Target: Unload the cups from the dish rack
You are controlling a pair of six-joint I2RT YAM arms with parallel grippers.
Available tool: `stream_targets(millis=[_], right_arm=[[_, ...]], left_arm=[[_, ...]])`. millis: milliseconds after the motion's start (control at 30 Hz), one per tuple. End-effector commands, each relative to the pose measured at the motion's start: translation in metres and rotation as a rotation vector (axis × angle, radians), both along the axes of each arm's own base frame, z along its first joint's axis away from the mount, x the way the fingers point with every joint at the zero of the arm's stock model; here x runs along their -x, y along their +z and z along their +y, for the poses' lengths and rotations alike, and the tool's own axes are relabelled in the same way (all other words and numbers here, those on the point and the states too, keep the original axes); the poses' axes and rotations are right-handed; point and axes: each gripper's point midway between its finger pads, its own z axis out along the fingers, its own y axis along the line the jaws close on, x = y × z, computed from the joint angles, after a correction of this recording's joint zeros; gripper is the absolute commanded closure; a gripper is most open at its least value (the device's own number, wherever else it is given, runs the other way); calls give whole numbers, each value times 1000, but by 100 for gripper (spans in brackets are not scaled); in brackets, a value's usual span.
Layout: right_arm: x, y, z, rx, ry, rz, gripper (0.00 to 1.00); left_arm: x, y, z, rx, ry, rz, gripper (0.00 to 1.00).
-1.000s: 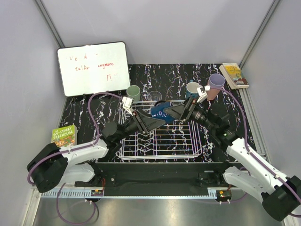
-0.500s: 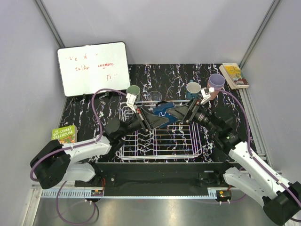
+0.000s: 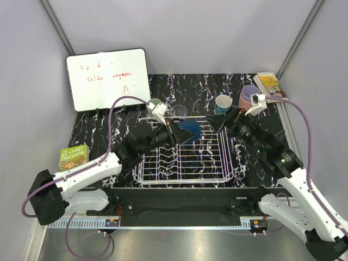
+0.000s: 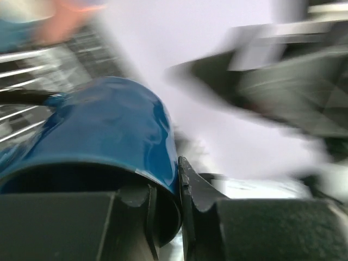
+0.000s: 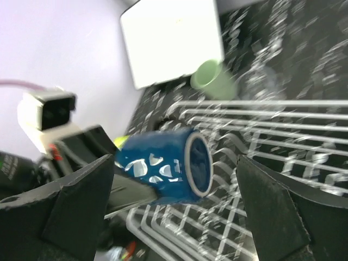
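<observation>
Pinching, left gripper (image 4: 179,163): pressed together on the wall of the dark blue cup (image 4: 109,125), one finger inside the mouth, one outside.
Task's thing: the dark blue cup hangs on its side in the air over the far part of the dish rack (image 3: 185,160), touching no wire.
Right gripper (image 3: 220,124): spread wide and holding nothing, just beside the cup and facing it.
Cups off the rack: pale green cup (image 3: 154,104) and clear glass (image 3: 179,111) on the desk just beyond the rack's far edge; teal cup (image 3: 223,102) further right; lavender cup (image 3: 250,91) apparently nested in the salmon pink cup (image 3: 244,103).
Risk 1: the hold is a thin pinch at the rim with the cup's body hung out sideways; it could swivel or slip and drop onto the prongs.
Risk 2: the two grippers are close; a careless swing could strike the cup or the other gripper.
Risk 3: a placement near the clear glass or pale green cup could topple them.
Visibility: both wrist views are blurred, so the exact contact is uncertain.
Surface: black desk (image 3: 98,128) veined in white and purple, probably hard and slick.
Room: plain pale grey walls on three sides; whiteboard (image 3: 109,79) with red writing at far left; green book (image 3: 74,156) at left, another book (image 3: 270,86) at far right.
</observation>
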Motion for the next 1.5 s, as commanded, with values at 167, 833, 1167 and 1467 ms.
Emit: stream_targets(millis=[167, 833, 1167, 1467], right_arm=[[-10, 22, -61, 165, -274, -88, 0], [13, 9, -92, 248, -335, -75, 0], [11, 7, -92, 286, -325, -75, 0], [8, 1, -88, 278, -324, -69, 0]], left_arm=[[-48, -14, 14, -304, 173, -51, 100], [-240, -32, -42, -800, 290, 6, 100], [-273, -85, -38, -864, 328, 29, 100], [-273, -108, -53, -861, 277, 25, 100]])
